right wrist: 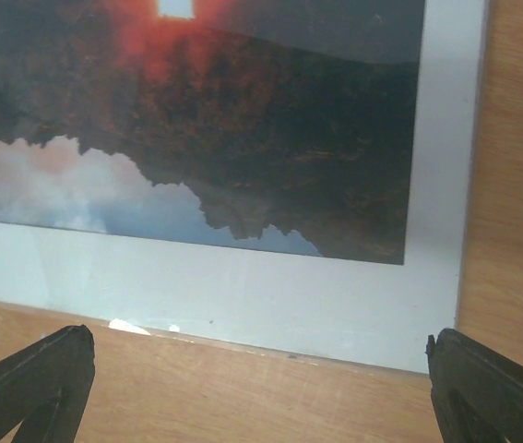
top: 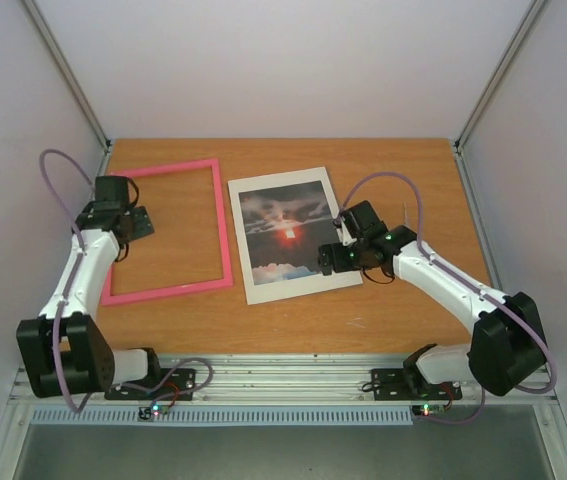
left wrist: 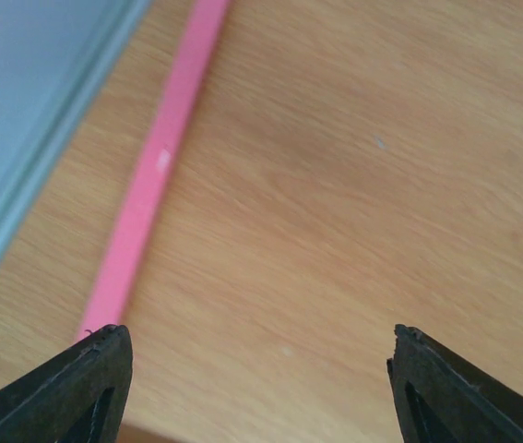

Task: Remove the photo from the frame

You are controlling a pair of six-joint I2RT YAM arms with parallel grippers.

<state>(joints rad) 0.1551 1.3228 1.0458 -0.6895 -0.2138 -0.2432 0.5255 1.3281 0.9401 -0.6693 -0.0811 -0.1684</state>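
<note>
The pink frame lies flat on the left of the wooden table with bare wood showing through its opening. The photo, a red sunset among dark clouds with a white border round it, lies flat beside the frame at mid-table. My left gripper is open and empty just inside the frame's left side. In the left wrist view my left gripper hovers over wood beside the frame's strip. My right gripper is open and empty at the photo's lower right corner. In the right wrist view my right gripper is over wood, the photo ahead.
Pale enclosure walls stand on the left, back and right of the table. A metal rail with the arm bases runs along the near edge. Bare wood lies at the back right.
</note>
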